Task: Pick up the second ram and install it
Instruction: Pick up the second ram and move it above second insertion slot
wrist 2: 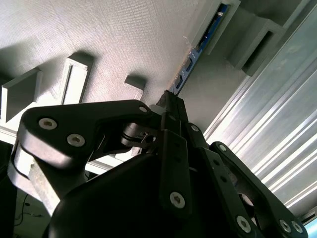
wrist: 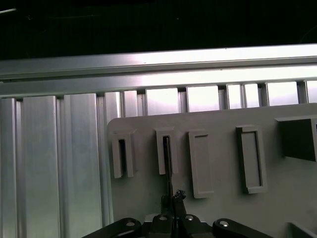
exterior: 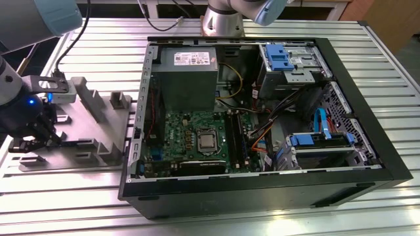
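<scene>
The second ram (wrist 2: 192, 60) is a thin dark stick seen edge-on, standing in the slots of the grey holder tray (wrist 2: 99, 39). In the first wrist view the second ram (wrist: 167, 163) runs as a narrow dark line from a tray slot back to my gripper (wrist: 172, 198). My gripper (wrist 2: 171, 106) has its black fingers drawn together on the near end of the stick. In the exterior view my gripper (exterior: 29, 140) is low over the holder tray (exterior: 92, 123) at the exterior view's left, well apart from the open computer case (exterior: 262, 187).
The green motherboard (exterior: 196, 137) lies inside the case with its memory slots (exterior: 239, 142) beside the processor socket. Cables, a power supply (exterior: 187, 73) and blue drive bays (exterior: 282, 56) crowd the case. Raised blocks (wrist: 250, 158) stand on the tray (wrist: 138, 198). Ribbed aluminium table (exterior: 196, 221) lies all around.
</scene>
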You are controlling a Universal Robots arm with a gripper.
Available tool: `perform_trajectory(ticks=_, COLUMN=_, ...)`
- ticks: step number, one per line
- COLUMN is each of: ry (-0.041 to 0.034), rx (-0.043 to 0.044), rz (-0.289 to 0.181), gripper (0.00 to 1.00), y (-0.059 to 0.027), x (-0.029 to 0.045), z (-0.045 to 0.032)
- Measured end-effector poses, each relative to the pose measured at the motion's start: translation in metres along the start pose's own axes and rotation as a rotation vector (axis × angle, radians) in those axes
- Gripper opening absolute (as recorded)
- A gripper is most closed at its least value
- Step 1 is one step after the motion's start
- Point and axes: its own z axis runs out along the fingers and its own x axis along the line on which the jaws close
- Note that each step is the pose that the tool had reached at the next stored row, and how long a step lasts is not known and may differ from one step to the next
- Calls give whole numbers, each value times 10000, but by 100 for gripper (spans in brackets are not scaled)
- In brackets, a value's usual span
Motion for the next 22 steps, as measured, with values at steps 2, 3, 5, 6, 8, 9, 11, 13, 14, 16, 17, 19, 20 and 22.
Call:
perform_trajectory(ticks=2, ry=0, rx=1, rz=1, gripper=11, y=0, x=0, z=0)
perform_trajectory(ticks=3, ry=0, rx=1, rz=0, gripper=11, y=0, x=0, z=0)
perform_trajectory(ticks=5, ry=0, rx=1, rz=0, gripper=11, y=-1, x=0, z=-1)
perform_trajectory(ticks=6, ry=-5, rx=5, rz=0, gripper=11, y=-1, x=-1, z=-6)
perform_trajectory(ticks=8, ry=-15, rx=17, rz=0, gripper=11, y=-2, x=-2, z=-19)
perform_trajectory(ticks=9, ry=-9, rx=14, rz=-2, gripper=11, y=0, x=-2, z=-35)
perform_trajectory(ticks=11, ry=-5, rx=20, rz=-2, gripper=11, y=4, x=-2, z=-67)
perform_trajectory(ticks=13, ry=-5, rx=24, rz=-1, gripper=11, y=5, x=-3, z=-74)
perform_trajectory(ticks=14, ry=-5, rx=24, rz=-7, gripper=11, y=5, x=-3, z=-75)
perform_trajectory(ticks=16, ry=-3, rx=21, rz=-59, gripper=11, y=6, x=-3, z=-77)
perform_trajectory(ticks=17, ry=-2, rx=19, rz=-91, gripper=11, y=6, x=-3, z=-78)
perform_trajectory(ticks=19, ry=-2, rx=19, rz=-141, gripper=11, y=6, x=-3, z=-79)
perform_trajectory(ticks=20, ry=-2, rx=19, rz=-142, gripper=11, y=6, x=-3, z=-79)
perform_trajectory(ticks=22, ry=-1, rx=18, rz=-147, gripper=11, y=6, x=-3, z=-79)
